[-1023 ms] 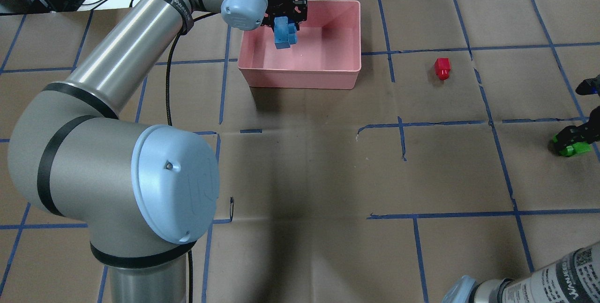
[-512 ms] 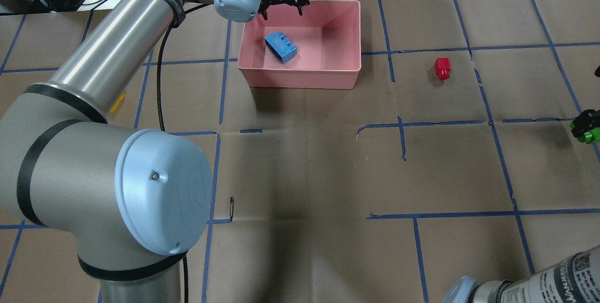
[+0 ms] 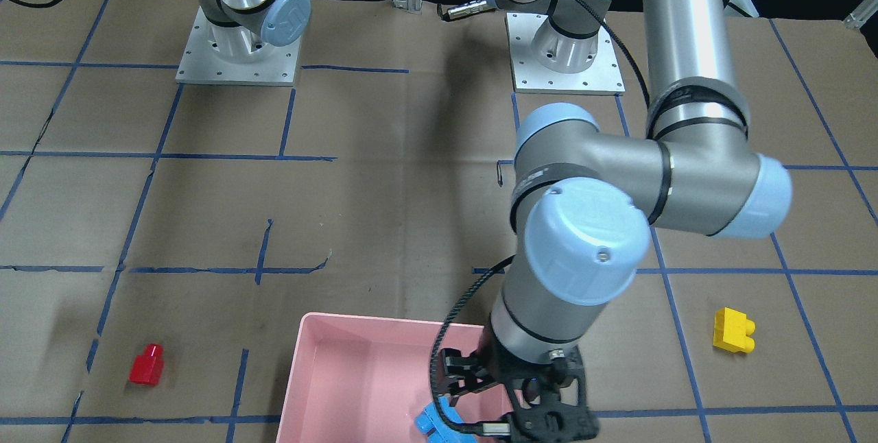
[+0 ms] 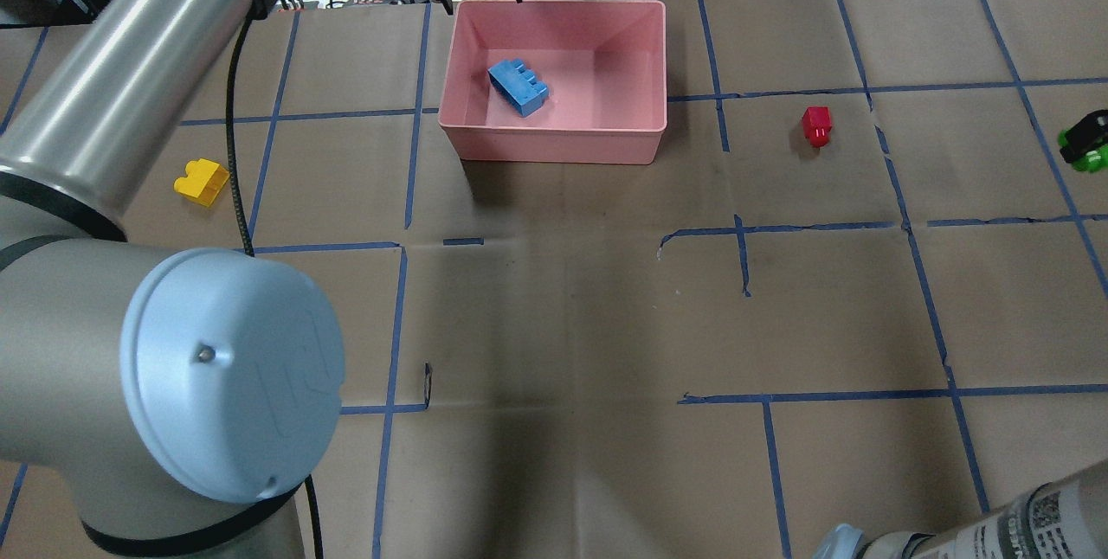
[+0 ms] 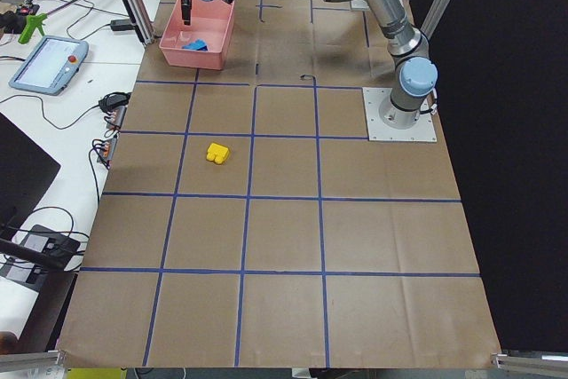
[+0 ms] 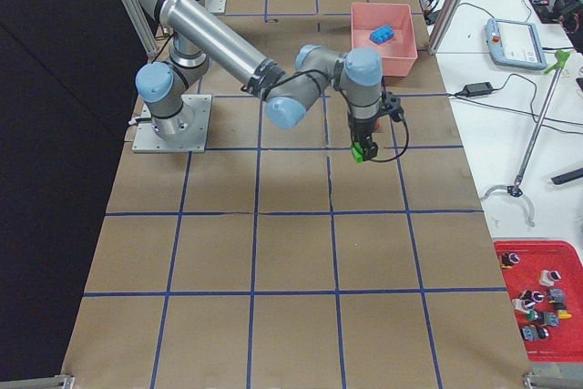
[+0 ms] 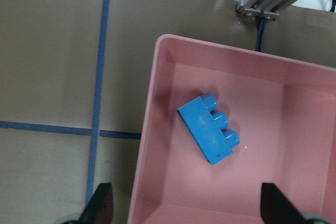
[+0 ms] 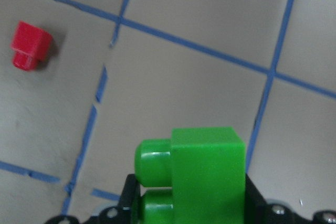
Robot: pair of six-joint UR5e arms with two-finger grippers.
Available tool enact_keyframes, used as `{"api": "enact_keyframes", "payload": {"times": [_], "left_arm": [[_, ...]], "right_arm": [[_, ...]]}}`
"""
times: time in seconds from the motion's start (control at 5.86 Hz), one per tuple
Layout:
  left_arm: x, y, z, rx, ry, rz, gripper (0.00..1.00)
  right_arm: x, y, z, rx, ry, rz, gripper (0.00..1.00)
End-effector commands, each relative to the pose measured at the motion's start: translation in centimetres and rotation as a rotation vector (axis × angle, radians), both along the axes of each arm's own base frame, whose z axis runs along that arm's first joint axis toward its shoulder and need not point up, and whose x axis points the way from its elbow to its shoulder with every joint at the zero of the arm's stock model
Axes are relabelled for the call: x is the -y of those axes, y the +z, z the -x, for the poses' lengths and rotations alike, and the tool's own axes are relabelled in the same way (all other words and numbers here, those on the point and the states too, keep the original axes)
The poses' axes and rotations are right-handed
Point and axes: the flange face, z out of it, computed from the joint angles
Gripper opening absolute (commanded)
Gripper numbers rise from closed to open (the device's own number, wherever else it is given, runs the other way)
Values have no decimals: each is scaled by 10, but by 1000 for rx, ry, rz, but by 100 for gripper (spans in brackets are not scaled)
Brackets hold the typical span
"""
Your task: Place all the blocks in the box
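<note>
Blocks lie scattered, and only the light blue block point(image 4: 518, 87) is inside the pink box point(image 4: 554, 140). It rests on its side on the floor toward the 9 o'clock wall, studs pointing sideways, touching no wall. In the overhead view the box stands at 12 o'clock on the desk point(image 4: 606, 308). The red block point(image 4: 816, 126) sits on the paper at 3 o'clock from the box, and the yellow block point(image 4: 201, 183) sits well apart at 8 o'clock. The left tool point(image 7: 189, 205) hangs over the box's 11 o'clock corner with its fingers spread wide and nothing between them. At the 3 o'clock edge of the overhead view, the right tool point(image 8: 194, 205) is clamped on the green block point(image 8: 207, 171). Printed lettering and a code square on the right arm's sleeve point(image 4: 1030, 524) are too small to read.
</note>
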Motion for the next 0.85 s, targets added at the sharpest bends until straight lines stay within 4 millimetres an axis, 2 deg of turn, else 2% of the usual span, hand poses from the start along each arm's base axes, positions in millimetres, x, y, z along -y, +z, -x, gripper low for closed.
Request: {"api": "enact_keyframes", "payload": {"times": [0.0,0.17,0.34,0.51,0.68], "left_arm": [[1,1,-104,21,-24,-47,100],[-4,0,-168,31,0,-59,100],[-14,-12,-257,51,-97,-78,100],[-29,-32,-333,57,-217,-101,100],[-39,-51,-368,60,-349,-113,100]], "right_arm": [[50,16,-169,239,163,100,3],[61,18,-251,338,177,145,3],[79,-1,-329,367,207,151,3],[98,-12,-397,390,207,152,3],[114,-28,-422,396,218,144,4]]}}
